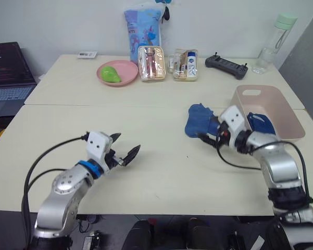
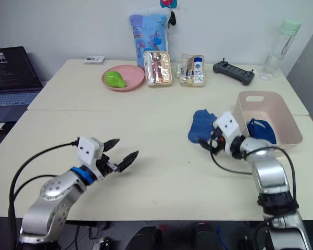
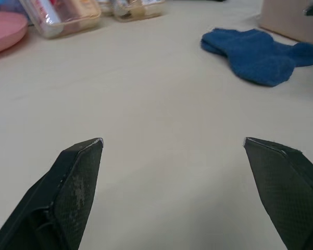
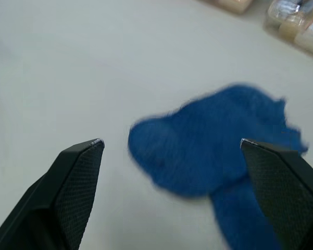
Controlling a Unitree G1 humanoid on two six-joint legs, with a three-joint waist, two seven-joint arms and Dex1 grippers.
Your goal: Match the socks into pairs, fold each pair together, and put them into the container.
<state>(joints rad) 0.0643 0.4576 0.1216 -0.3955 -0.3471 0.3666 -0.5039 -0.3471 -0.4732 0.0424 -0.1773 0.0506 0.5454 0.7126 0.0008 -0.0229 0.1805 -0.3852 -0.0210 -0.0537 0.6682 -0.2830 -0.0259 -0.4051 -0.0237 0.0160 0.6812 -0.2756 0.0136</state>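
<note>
The left gripper (image 1: 126,147) hangs nearest, low over bare table (image 1: 161,177) at the near left, its jaws spread wide and holding nothing. The right gripper (image 4: 172,151) is on the right side, also wide open and empty, aimed at a medium-blue sock bundle (image 1: 199,121) that lies flat on the table just ahead of its fingertips. Whether this bundle is one sock or a pair laid together cannot be told. Just right of the bundle stands the pink tub (image 1: 281,112), with more blue socks (image 1: 261,124) already lying inside it. Far across the table sit a pink plate (image 1: 126,73), two clear pouches (image 1: 152,63), a printed bag (image 1: 143,28), a black controller (image 1: 226,65) and a bottle (image 1: 273,41), all well apart from the work.

The risk from here is probably a shallow pinch: the jaws could catch only the top layer of knit, so the bundle unfolds as it lifts. Pressing forward could also shove the soft sock along the table rather than grip it.
</note>
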